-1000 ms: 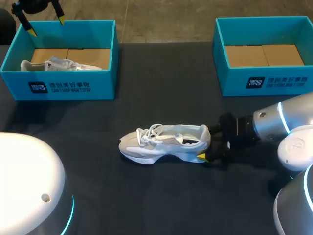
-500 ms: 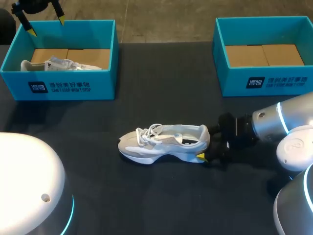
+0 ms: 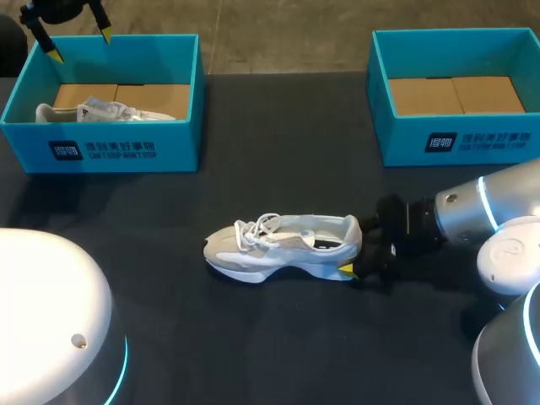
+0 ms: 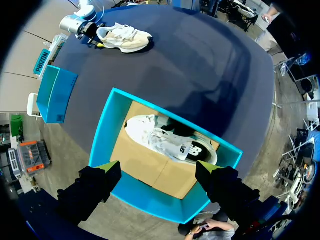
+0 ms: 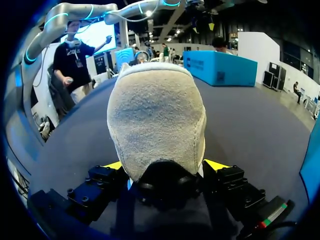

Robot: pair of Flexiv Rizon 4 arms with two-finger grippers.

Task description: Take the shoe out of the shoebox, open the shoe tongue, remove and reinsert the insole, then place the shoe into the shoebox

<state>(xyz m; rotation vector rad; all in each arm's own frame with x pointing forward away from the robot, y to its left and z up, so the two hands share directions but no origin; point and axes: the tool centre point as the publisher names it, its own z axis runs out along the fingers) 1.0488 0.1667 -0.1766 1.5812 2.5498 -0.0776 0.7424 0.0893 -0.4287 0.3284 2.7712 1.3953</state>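
Note:
A white shoe (image 3: 283, 246) lies on its sole mid-table, toe to the left. My right gripper (image 3: 359, 256) is at its heel. In the right wrist view the grey heel (image 5: 156, 120) fills the gap of the right gripper (image 5: 165, 165), both yellow tips pressed against its sides, so it is shut on the shoe. My left gripper (image 3: 80, 44) hangs open and empty above the far-left corner of the left shoebox (image 3: 169, 148). A second white shoe (image 4: 170, 142) lies in that box (image 4: 107, 130), below the left gripper (image 4: 157, 169).
A second teal shoebox (image 3: 456, 139) stands at the back right, with only its cardboard floor showing. It also appears in the left wrist view as a teal box (image 4: 55, 95) at the table's edge. Dark tabletop (image 3: 278, 152) lies between the boxes.
The right gripper's fingers drew in slightly on the heel and the shoe shifted a touch to the left. The left arm has not moved.

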